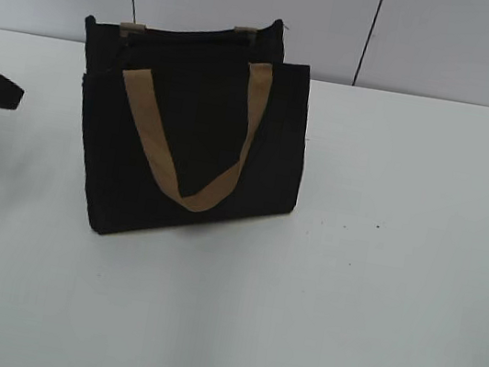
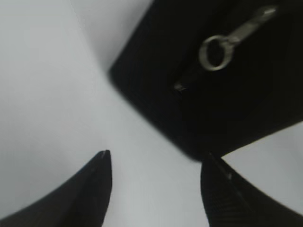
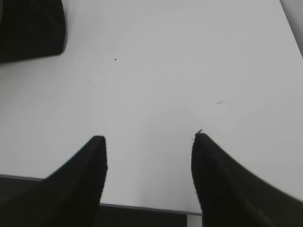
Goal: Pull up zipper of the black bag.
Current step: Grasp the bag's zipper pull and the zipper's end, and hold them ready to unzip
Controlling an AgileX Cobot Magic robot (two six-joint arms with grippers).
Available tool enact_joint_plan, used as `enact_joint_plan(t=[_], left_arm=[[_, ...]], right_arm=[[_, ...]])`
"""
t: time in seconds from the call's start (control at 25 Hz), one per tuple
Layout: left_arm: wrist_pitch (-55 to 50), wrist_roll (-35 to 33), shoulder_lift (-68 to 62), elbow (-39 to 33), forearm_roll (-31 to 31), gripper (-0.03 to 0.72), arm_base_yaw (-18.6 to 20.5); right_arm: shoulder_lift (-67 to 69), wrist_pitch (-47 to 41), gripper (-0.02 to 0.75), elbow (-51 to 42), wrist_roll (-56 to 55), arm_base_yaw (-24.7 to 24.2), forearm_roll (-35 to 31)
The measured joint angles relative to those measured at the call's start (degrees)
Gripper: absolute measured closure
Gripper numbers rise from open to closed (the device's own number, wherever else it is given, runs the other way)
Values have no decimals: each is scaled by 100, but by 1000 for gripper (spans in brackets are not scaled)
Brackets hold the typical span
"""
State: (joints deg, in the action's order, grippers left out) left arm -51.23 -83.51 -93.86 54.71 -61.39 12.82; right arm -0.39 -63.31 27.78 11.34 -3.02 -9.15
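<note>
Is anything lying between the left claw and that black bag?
Nothing: the left wrist view shows only bare white table between the open left gripper and the black bag.

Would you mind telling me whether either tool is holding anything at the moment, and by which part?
Nothing is held. The left tool is open short of the boxy black fabric bag; the right tool is open over the white table.

The black bag [image 1: 189, 151] is seen to be matt woven cloth; its strap handle [image 1: 197, 139] is tan webbing. The pull tab [image 2: 227, 42] of the zipper is dull silvery metal. The table [image 1: 374, 306] is smooth, matt white. Ribbed dark texture is noted on a right fingertip [image 3: 222, 189].
</note>
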Motion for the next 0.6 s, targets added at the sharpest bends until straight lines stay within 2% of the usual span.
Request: enact_joint_plan(t=[0.08,0.2,0.36,0.6], left_arm=[[-578,-965,-234,-29,-751,244,373],[-502,-1749,-369,-141,-907,257,479],[109,-2559,-389,-178,-1041,267,134],[402,-3592,-977,-178,-1801,264,-374]], right_arm=[[0,0,298,0,0,0,0],[0,0,298,0,0,0,0],[0,0,298,0,0,0,0],[0,0,298,0,0,0,0]])
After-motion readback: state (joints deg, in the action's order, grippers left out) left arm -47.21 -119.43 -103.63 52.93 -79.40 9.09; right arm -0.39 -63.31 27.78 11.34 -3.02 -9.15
